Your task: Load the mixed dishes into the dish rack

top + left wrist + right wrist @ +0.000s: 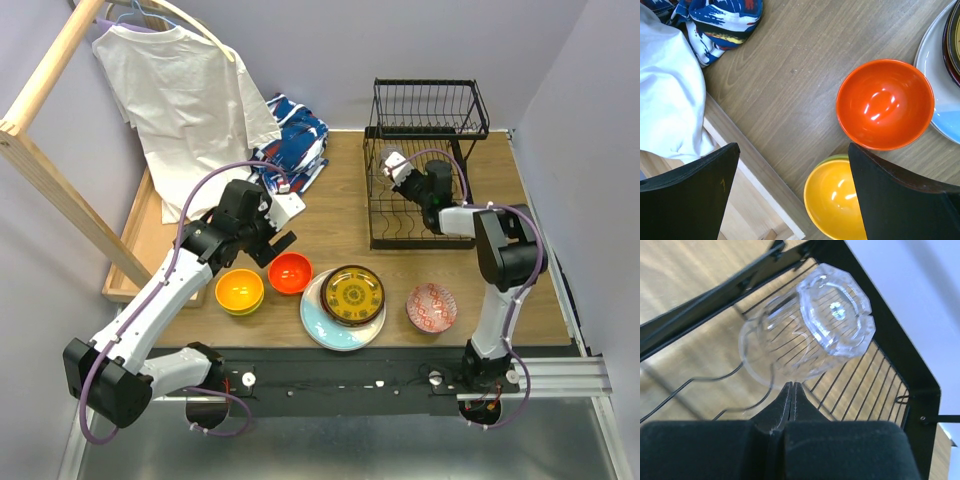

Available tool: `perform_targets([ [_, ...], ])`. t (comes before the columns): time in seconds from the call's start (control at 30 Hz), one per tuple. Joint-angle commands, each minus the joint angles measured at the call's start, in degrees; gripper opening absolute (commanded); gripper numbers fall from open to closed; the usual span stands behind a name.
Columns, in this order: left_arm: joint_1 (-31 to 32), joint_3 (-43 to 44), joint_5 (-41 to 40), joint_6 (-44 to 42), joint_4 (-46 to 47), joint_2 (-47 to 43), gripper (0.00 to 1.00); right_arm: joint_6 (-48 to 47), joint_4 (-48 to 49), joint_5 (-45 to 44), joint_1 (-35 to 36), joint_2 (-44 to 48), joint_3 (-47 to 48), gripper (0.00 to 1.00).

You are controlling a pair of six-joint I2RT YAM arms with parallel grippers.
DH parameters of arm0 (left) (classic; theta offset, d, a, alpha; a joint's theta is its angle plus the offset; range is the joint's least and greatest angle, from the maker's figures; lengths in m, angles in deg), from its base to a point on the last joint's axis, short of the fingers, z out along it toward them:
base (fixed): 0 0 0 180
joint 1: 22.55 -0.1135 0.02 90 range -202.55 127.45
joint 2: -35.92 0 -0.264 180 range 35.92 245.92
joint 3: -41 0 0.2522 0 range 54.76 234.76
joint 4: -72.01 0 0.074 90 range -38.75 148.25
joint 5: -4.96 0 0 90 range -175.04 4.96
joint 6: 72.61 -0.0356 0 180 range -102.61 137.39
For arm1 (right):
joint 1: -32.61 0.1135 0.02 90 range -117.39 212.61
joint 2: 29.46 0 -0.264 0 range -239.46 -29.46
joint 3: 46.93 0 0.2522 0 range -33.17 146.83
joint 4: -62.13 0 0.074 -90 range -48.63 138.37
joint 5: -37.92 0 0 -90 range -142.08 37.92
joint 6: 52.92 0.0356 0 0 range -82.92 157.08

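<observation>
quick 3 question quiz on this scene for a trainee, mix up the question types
1. True or false: the left end effector is open, close to the orange bowl and the yellow bowl.
2. Where is the glass cup?
A. held by the left end effector
B. inside the dish rack
C. inside the orange bowl
3. Fill in: of the two bowls, the ___ one lies nearer the plate stack.

Key: 1 true; 2 B; 3 orange
</observation>
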Motion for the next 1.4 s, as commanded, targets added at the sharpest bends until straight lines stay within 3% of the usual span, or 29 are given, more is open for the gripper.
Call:
perform_targets([
  [0.0, -0.7, 0.0, -1.4, -0.8, 0.4, -1.0, 0.99, 0.8, -7.0, 8.7, 0.3, 7.0, -3.3, 0.01],
  [0.3, -1.7, -1.2, -1.1, -0.8, -0.2, -1.3, 0.99, 3.4, -2.8, 8.7, 1.3, -0.3, 2.0, 0.01],
  [0.5, -2.2, -1.3, -1.4, -1.1, -0.2, -0.9, 0.99, 2.0, 6.6, 5.4, 1.3, -6.5, 4.8, 0.01],
  [0.63, -2.1, -2.3, -0.3, -0.7, 0.5, -0.8, 0.99, 2.0, 13.8, 0.1, 2.1, -4.9, 1.5, 0.01],
  [0.73, -2.1, -3.8, 0.6, -0.6, 1.9, -1.1, 0.99, 2.3, 17.5, -2.7, 2.4, 0.9, -3.1, 0.12],
  [0.8, -2.2, -4.2, 3.4, -0.7, 2.1, -1.1, 0.99, 2.5, 13.1, -0.7, 2.4, 7.2, -5.8, 0.23],
  [0.87, -2.1, -4.6, 5.1, -1.0, 1.9, -1.1, 0.99, 2.9, -1.9, 6.2, 2.4, 12.1, -5.9, 0.37],
  [0.93, -2.0, -4.5, 8.1, -2.2, 0.5, -1.1, 0.99, 4.1, -18.1, 12.0, 2.4, 18.0, -5.3, 0.43],
  [1.03, -1.9, -4.9, 13.4, -4.5, -2.1, -2.0, 0.99, 9.7, -31.8, 18.5, 3.9, 24.4, -5.8, 0.48],
  [1.23, 2.9, -9.8, 19.0, -8.2, -4.1, -4.9, 0.96, 14.0, -44.4, 17.1, 10.4, 36.6, -11.9, 0.55],
  [1.37, 8.4, -11.5, 14.8, -9.6, -4.6, -4.3, 0.94, 20.3, -51.3, 10.9, 11.9, 43.1, -10.1, 0.66],
])
